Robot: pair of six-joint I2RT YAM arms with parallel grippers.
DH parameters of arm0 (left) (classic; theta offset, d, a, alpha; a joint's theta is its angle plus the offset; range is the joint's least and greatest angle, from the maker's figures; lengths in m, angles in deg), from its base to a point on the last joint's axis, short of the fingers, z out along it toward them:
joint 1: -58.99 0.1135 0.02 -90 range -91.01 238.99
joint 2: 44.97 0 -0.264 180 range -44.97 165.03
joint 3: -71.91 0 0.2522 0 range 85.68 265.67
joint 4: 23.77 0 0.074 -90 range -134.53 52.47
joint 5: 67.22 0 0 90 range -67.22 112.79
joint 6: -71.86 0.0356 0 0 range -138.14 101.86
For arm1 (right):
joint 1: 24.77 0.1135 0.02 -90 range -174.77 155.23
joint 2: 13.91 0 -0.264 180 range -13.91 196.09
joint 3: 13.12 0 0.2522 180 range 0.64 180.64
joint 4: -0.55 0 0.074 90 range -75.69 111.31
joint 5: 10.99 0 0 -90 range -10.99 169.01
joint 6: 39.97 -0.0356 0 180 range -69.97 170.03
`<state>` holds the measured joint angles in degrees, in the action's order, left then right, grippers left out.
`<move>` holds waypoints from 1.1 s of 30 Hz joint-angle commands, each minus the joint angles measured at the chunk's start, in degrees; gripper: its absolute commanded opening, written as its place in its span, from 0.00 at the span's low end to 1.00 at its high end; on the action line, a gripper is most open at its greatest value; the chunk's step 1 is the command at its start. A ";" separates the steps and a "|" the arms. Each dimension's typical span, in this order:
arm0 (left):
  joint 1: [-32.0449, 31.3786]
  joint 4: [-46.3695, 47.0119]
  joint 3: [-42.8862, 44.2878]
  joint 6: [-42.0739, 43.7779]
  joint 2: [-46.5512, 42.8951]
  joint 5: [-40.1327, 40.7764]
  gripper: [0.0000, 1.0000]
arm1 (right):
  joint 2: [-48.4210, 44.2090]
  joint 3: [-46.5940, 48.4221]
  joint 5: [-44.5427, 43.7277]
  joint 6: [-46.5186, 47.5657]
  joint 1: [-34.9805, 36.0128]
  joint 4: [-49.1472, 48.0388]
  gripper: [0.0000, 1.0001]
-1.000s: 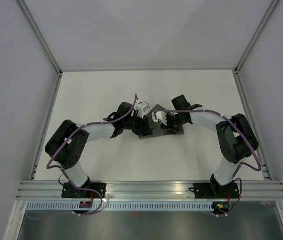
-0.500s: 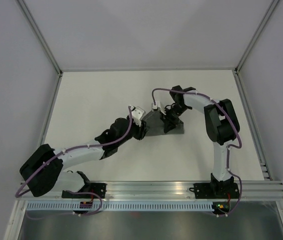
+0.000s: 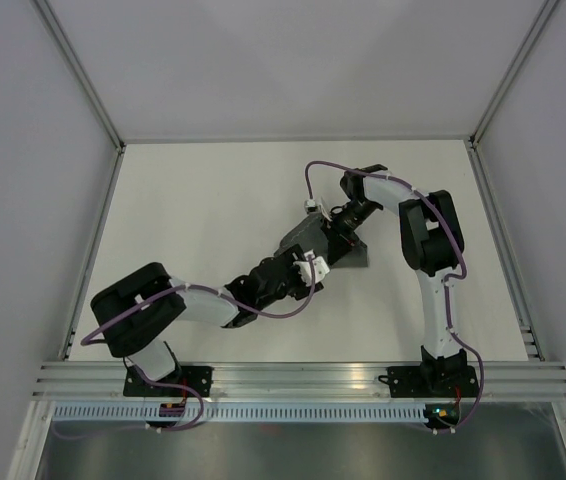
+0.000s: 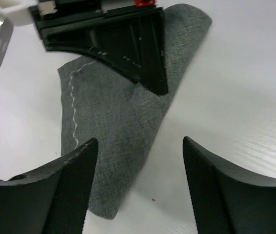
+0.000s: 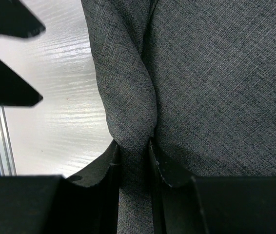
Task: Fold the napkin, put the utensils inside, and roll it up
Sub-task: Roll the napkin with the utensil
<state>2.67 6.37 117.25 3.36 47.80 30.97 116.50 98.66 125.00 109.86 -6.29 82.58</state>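
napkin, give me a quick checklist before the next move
1. Right tool shut on a fold of the napkin: ok.
2. Left tool open and holding nothing: ok.
3. Left tool placed over the napkin's end: ok, one finger is over cloth, the other over the table.
4. Napkin lying flat: not ok, it is bunched into a ridge at the pinch.
5. Fork tucked inside: cannot tell, no fork shows in any view.
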 commanded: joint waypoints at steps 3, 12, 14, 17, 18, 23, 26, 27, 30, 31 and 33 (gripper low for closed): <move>-1.60 -2.13 7.00 11.19 3.89 -6.95 0.77 | 4.94 -0.37 -7.76 2.66 -0.64 -1.12 0.06; -1.08 -10.41 13.16 17.09 9.88 -7.92 0.71 | 6.08 1.12 -7.50 2.57 -0.73 0.02 0.06; -0.55 -11.29 13.51 16.74 10.67 -7.92 0.70 | 6.35 1.47 -7.41 2.57 -0.73 0.20 0.05; 0.68 -15.15 15.71 15.51 11.90 -9.59 0.68 | 6.61 1.83 -7.33 2.74 -0.81 0.72 0.05; 1.29 -15.86 16.50 15.42 12.17 -9.94 0.68 | 6.61 1.91 -7.33 2.74 -0.81 0.72 0.05; 2.96 -21.04 19.32 14.45 13.75 -10.91 0.61 | 6.70 2.00 -7.15 2.75 -0.90 0.90 0.05; 4.19 -22.80 20.10 13.92 14.10 -11.61 0.47 | 6.88 2.35 -7.15 2.66 -0.99 1.07 0.04; 4.63 -23.24 20.19 13.84 14.19 -11.70 0.43 | 6.96 2.44 -7.15 2.66 -0.99 1.08 0.04; 5.34 -27.71 21.95 12.00 14.28 -13.19 0.33 | 7.14 2.62 -6.97 2.74 -0.99 1.60 0.04; 5.51 -29.21 22.56 11.12 14.71 -13.46 0.30 | 7.14 2.70 -6.89 2.74 -1.16 1.60 0.04; 5.95 -32.36 23.71 9.97 14.98 -14.77 0.22 | 6.96 2.53 -6.54 2.92 -1.25 1.86 0.04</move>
<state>7.59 -19.09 138.34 16.16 61.40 19.08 119.34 102.20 125.86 109.84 -6.80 86.73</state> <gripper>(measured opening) 0.256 0.302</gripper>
